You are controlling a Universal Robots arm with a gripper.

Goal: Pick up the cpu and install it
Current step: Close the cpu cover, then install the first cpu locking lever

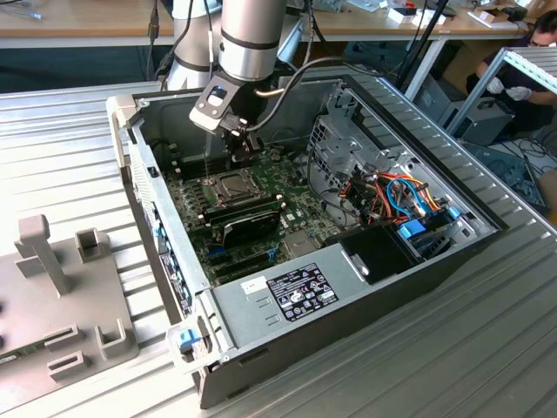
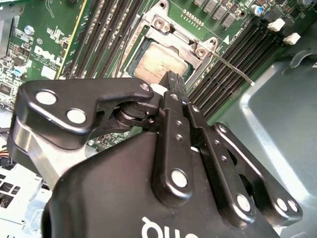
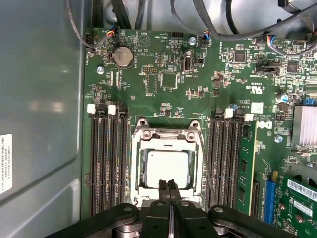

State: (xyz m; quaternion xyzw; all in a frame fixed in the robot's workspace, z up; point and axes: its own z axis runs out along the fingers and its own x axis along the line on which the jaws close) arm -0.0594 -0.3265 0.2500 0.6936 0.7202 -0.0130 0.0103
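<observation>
In the exterior view, my arm (image 1: 252, 35) comes down from the upper middle of the frame into the open computer case (image 1: 452, 252), which lies on a ribbed metal table (image 1: 70, 131). My gripper (image 1: 237, 146) hangs just above the motherboard (image 1: 196, 205), near the centre of the frame. The cpu (image 1: 231, 185) sits right below it as a small pale square inside the metal socket frame (image 1: 228, 174). A long black module (image 1: 248, 219) lies just under the socket in the frame, and the power supply (image 1: 287, 292) fills the case's lower middle. Orange and blue cables (image 1: 400, 196) bunch toward the exterior view's right. A grey fixture (image 1: 61, 296) stands at the lower left, and a person (image 1: 522, 61) sits at the upper right.

In the second wrist view, my gripper (image 2: 173, 79) has its two black fingers (image 2: 171, 134) pressed together with nothing between them. Their tips are beside the near edge of the cpu (image 2: 157, 62), which lies flat in the socket frame (image 2: 173, 27). A thin wire lever (image 2: 233, 69) slants out from the frame over the memory slots (image 2: 237, 52).

In the first wrist view, my gripper (image 3: 169, 186) is closed and holds nothing, and its tips overlap the edge of the cpu (image 3: 167, 166). The chip is seated squarely within the socket frame (image 3: 166, 131), between two banks of memory slots (image 3: 106, 158). A coin battery (image 3: 123, 56) sits well apart from the socket on the green board.
</observation>
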